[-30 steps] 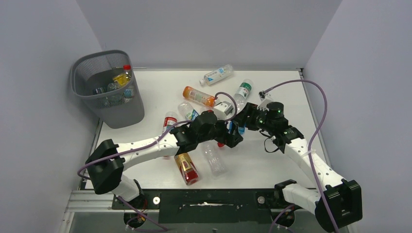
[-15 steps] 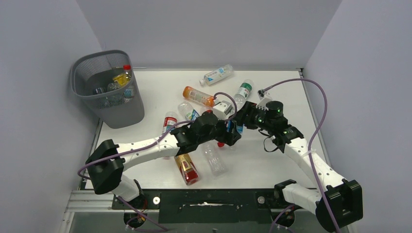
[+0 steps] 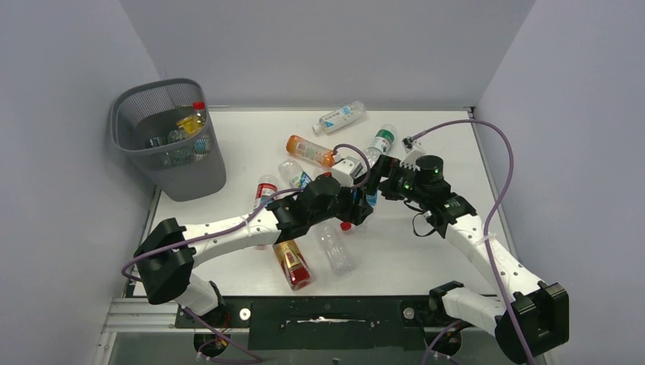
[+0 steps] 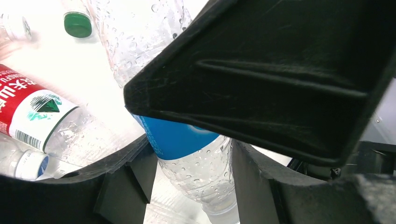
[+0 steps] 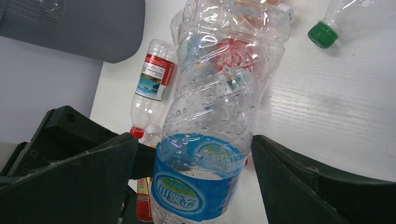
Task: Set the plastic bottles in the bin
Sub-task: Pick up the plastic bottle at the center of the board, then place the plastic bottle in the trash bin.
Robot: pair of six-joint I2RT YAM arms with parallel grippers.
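Above the middle of the table, a clear plastic bottle with a blue label [image 3: 370, 198] hangs between my two grippers. My left gripper [image 3: 363, 205] is shut on its neck end, and both fingers press the bottle [image 4: 187, 140] in the left wrist view. My right gripper [image 3: 379, 188] stands open around the same bottle [image 5: 210, 140], its fingers wide on either side. The dark grey mesh bin [image 3: 182, 171] stands at the far left with several bottles [image 3: 190, 122] inside. The grippers hide most of the held bottle in the top view.
Loose bottles lie around the grippers: an orange one [image 3: 310, 150], a white-labelled one [image 3: 340, 116], a green-labelled one [image 3: 381, 141], a red-labelled one [image 3: 265, 188], an amber one [image 3: 293, 262] and a clear one [image 3: 335, 247]. Grey walls enclose the table.
My left gripper has shut on the blue-labelled bottle and my right gripper has opened off it. Both grippers drifted slightly towards the back.
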